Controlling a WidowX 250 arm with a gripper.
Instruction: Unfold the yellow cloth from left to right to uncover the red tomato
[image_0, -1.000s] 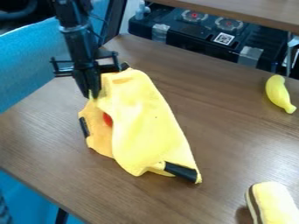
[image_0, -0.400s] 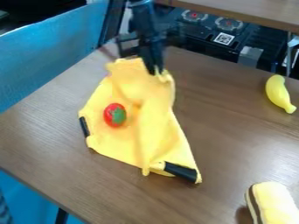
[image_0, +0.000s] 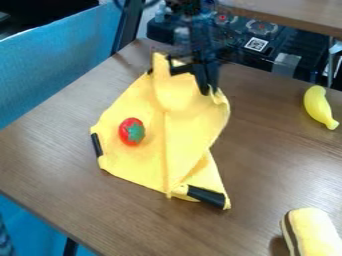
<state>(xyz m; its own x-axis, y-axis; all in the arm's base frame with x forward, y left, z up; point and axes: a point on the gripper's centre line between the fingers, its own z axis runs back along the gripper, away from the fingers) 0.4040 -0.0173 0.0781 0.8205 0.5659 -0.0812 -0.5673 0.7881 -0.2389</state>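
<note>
The black gripper is at the upper middle of the view, shut on the upper right corner of a yellow cloth. That corner is pulled up a little, and folds run from it down the cloth. A red tomato toy with a green patch lies on the cloth's left part. Black clips or bands mark several of the cloth's corners, one at the left edge and one at the lower right.
A yellow banana toy lies at the right of the brown table. A yellow and brown striped toy is at the lower right corner. Black equipment stands behind the table's back edge.
The gripper has moved right with the cloth's corner, unfolding the cloth from over the tomato, which now shows fully. The banana and striped toy have stayed put.
</note>
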